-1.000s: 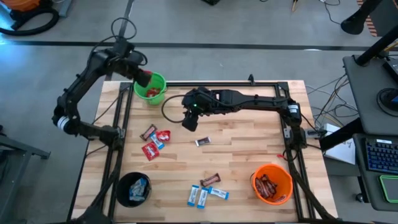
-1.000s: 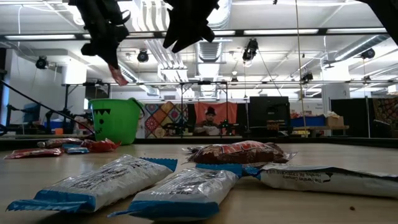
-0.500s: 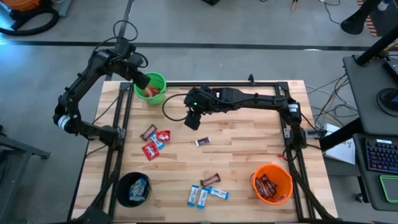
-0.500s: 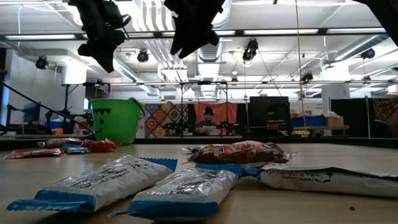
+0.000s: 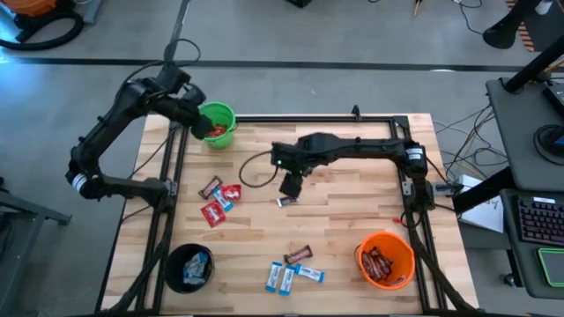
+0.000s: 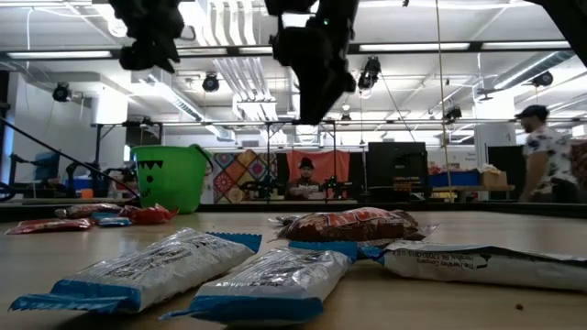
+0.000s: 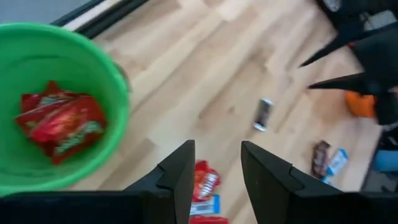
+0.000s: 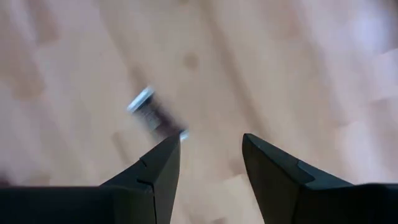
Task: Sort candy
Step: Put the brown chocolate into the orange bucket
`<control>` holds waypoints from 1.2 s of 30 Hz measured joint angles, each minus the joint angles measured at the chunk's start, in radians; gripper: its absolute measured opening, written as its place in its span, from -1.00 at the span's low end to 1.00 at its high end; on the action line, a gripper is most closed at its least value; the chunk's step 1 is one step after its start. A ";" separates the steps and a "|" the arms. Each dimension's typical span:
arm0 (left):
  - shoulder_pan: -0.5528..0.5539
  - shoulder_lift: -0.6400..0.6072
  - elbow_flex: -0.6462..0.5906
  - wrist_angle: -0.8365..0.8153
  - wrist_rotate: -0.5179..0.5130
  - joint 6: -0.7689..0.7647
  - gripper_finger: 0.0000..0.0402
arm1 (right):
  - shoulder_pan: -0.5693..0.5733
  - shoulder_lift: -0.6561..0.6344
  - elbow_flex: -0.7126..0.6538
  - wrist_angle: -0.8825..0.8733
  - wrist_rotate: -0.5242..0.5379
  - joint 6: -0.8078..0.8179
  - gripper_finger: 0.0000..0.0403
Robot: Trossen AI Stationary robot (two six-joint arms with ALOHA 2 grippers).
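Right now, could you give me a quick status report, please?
Left claw open, empty, by green bucket. Right claw open over lone dark bar. Nothing blocking.

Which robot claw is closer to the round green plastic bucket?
Left. The left claw hangs beside the green bucket; the right claw is farther, mid-table.

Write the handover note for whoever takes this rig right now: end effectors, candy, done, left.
Left end effector: open, empty, beside the green bucket.
Right end effector: open, empty, above the lone dark bar mid-table.
Done: red packets in the green bucket, dark bars in the orange bucket, blue-and-white packets in the black bucket.
Left: the lone dark bar; a mixed cluster with red packets on the left side; a dark bar and blue-and-white packets near the front edge.
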 joint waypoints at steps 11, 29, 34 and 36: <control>-0.219 -0.144 0.000 0.079 -0.009 -0.274 -0.44 | -0.004 0.001 -0.221 0.204 -0.170 0.201 -0.17; -0.442 -0.210 0.000 0.114 -0.159 -0.412 -0.44 | 0.038 0.000 -0.364 0.350 -0.172 -0.343 -0.17; -0.442 -0.194 0.000 0.115 -0.162 -0.414 -0.44 | 0.038 0.000 -0.376 0.362 -0.171 -0.453 -0.17; -0.442 -0.189 0.000 0.114 -0.162 -0.408 -0.44 | 0.036 0.000 -0.390 0.375 -0.171 -0.449 -0.17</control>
